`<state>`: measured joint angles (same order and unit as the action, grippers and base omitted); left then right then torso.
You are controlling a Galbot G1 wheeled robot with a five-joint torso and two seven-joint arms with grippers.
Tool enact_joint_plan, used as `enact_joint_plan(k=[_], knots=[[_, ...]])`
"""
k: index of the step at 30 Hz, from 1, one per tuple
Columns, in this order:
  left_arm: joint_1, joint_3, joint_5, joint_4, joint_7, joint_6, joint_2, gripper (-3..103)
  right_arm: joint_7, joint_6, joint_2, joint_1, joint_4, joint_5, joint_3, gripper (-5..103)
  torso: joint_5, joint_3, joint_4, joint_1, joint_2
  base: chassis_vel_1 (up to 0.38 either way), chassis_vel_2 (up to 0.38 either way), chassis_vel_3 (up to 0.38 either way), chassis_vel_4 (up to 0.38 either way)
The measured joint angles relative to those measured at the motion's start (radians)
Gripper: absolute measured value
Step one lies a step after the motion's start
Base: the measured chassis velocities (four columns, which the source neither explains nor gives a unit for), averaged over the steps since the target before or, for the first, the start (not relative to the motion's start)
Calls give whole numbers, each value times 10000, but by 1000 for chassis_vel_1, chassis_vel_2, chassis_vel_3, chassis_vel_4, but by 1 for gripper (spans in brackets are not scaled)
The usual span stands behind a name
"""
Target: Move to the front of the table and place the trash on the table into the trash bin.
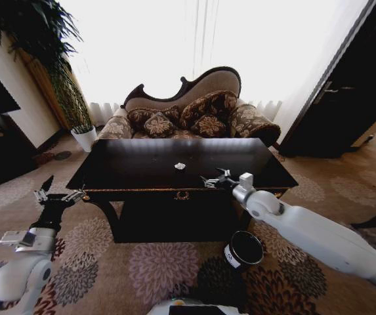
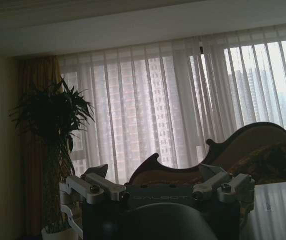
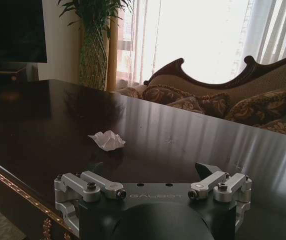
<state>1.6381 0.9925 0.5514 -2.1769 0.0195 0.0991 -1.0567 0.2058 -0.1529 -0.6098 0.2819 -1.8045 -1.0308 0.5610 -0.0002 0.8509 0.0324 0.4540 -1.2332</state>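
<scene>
glossy table (image 1: 142, 172) bears one paper wad (image 1: 180, 166), sofa (image 1: 194, 111) behind; right gripper (image 1: 212, 179) spread, left gripper (image 1: 55, 191) seemingly spread.

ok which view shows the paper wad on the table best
The right wrist view: the white paper wad lies crumpled on the table ahead of the open right gripper. The head view shows it as a small white speck. The left wrist view looks toward the curtains.

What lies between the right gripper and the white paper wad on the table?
Nothing: in the right wrist view, bare glossy table top separates the open right gripper from the white paper wad. The head view agrees.
</scene>
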Motion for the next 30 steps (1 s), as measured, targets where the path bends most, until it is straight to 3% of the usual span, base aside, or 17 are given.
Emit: enact_joint_plan(k=[4,14,30], knots=[[1,0,0,0,1,0,0,100,85,-66,-650,-1222,660,-146,1047,100,-2,1,-1,1,0,0,0,0,0],[0,0,0,0,1,0,0,100,115,-121,-1680,-2156,1552,54,2213,100,-3,0,0,-1,-1,0,0,0,0],[0,-1,0,0,1,0,0,100,94,-65,-2599,-2701,2886,297,2872,100,-1,0,1,-1,-1,0,0,0,0]])
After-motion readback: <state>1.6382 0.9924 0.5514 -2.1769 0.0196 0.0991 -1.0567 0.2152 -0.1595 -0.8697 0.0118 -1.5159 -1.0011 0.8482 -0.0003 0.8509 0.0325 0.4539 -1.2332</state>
